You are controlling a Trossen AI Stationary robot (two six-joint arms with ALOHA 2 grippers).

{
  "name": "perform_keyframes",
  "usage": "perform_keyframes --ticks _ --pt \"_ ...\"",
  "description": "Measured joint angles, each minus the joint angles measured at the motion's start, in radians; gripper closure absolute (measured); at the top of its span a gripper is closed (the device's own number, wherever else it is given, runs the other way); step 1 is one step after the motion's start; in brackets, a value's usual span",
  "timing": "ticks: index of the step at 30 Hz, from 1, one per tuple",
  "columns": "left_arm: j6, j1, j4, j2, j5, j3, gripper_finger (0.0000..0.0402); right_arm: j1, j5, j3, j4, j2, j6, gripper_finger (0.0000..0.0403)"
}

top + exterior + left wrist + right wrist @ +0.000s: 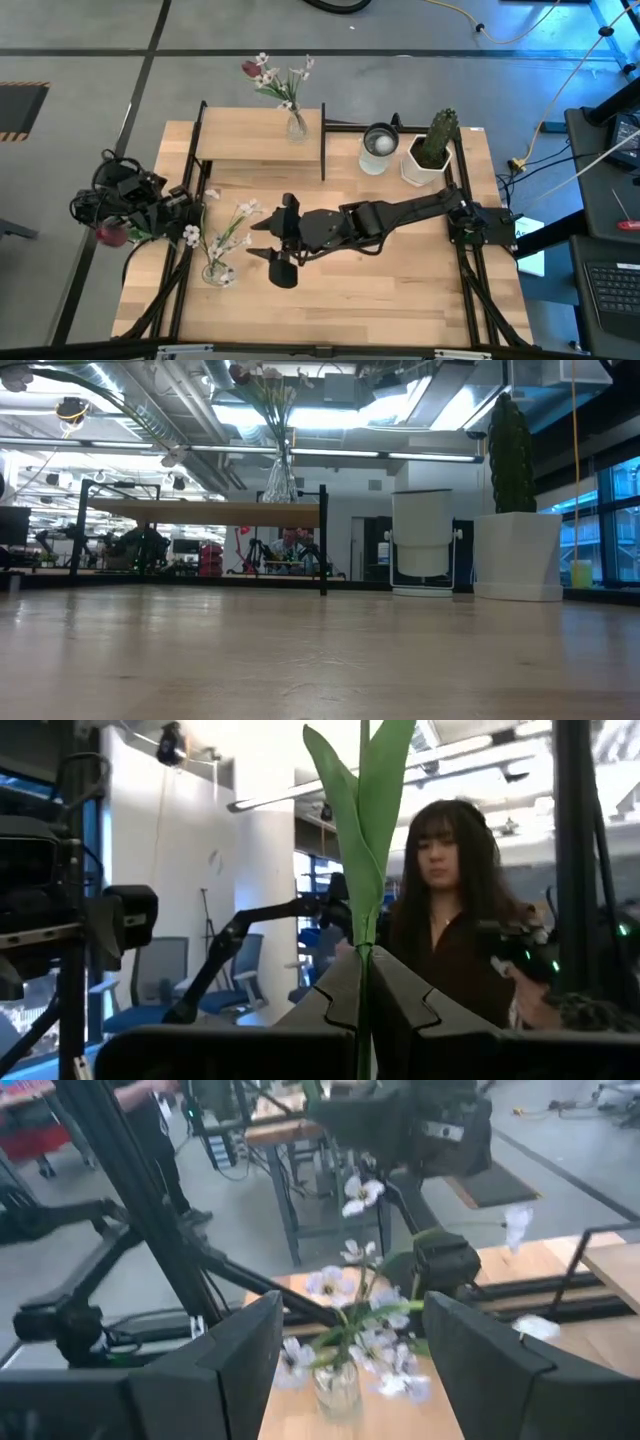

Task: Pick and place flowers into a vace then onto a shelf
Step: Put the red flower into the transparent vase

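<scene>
The left pincer [152, 218] is held past the left edge of the desk [400, 270], pressed shut on the green stem of a tulip [365, 840]; its dark red head [110, 234] is seen out over the floor in the high view. In the left wrist view the stem is gripped between the two dark fingers [335, 995] and its leaves rise above them; a person [455, 920] is seen in the room beyond.

The right pincer [272, 240] is spread wide over the middle of the desk, nothing held, and is pointed toward a small glass vase [218, 270] near the left edge. White blossoms [365, 1330] are stood in that vase.

Farther back, the shelf [260, 140] is raised on black posts. A second glass vase [296, 122] with flowers [275, 75] is set on it. To its right, on the desk, a white cup [378, 148] and a cactus [436, 138] in a white pot are placed side by side.
</scene>
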Motion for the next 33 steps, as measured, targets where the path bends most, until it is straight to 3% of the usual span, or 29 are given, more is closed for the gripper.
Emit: perform_keyframes --ticks 10,23,28,33 --pt "0.099 0.000 -0.113 0.000 0.028 0.000 0.0398 0.018 0.007 0.000 0.315 0.100 -0.222 0.0160" --pt "0.194 -0.011 -0.184 0.000 0.022 -0.005 0.0398 0.012 0.009 0.000 0.331 0.114 -0.218 0.0160" --pt "0.161 -0.058 -0.054 0.000 -0.015 -0.101 0.0398 0.013 0.010 0.000 0.330 0.114 -0.211 0.0160" --pt "0.070 -0.121 0.184 -0.001 -0.045 -0.213 0.0398 0.016 0.010 0.000 0.331 0.114 -0.210 0.0160"
